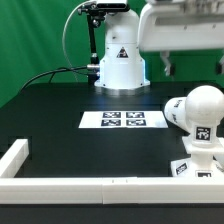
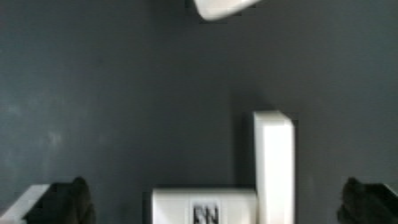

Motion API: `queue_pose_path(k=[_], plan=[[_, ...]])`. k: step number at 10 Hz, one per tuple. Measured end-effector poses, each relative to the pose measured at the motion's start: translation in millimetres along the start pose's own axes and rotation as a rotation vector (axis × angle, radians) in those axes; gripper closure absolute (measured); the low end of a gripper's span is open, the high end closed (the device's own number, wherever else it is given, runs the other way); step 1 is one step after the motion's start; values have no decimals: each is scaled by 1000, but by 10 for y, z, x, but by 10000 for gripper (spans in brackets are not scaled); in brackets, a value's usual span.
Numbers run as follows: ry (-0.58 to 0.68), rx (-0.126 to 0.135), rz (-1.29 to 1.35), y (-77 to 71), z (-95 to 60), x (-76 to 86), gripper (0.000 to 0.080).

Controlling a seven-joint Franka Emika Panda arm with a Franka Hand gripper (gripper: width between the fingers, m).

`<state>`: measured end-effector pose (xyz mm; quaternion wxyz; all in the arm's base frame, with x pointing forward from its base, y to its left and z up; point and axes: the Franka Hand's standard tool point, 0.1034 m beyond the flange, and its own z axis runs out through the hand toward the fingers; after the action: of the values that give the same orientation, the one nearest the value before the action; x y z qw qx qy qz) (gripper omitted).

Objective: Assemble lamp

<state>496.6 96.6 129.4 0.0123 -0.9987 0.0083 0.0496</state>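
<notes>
In the exterior view the round white bulb [image 1: 205, 102] stands on the blocky tagged base [image 1: 205, 158] at the right. A smaller rounded white tagged part [image 1: 177, 111], perhaps the shade, sits right behind them. The arm [image 1: 185, 25] reaches across the top right and its gripper is visible there. In the wrist view my gripper [image 2: 214, 198] is open, with dark fingertips [image 2: 59, 203] at both edges. A white tagged part [image 2: 201, 206] lies between them, low in the picture. I cannot tell which part it is or whether the fingers touch it.
The marker board [image 1: 122, 119] lies mid-table before the robot's base [image 1: 120, 60]. A white rail [image 1: 60, 184] runs along the front edge and turns at the left corner. In the wrist view a white bar [image 2: 272, 155] stands beside the tagged part, and a white shape [image 2: 226, 8] lies beyond.
</notes>
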Motion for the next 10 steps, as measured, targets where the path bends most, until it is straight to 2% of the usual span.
queue_pose_path(k=[1,3,5,6,7,8,10], plan=[[27,-7,-51,-20,123,-58,101],[14,-6,-76,-17,114,-72,101],[-5,-9,-67,14,186,-105,101],[-41,-20,-37,99,372,-207,101],[-148,-33,10,161,489,-315,101],[-252,-48,52,215,529,-304,101],[-395,-58,68,270,514,-304,101]])
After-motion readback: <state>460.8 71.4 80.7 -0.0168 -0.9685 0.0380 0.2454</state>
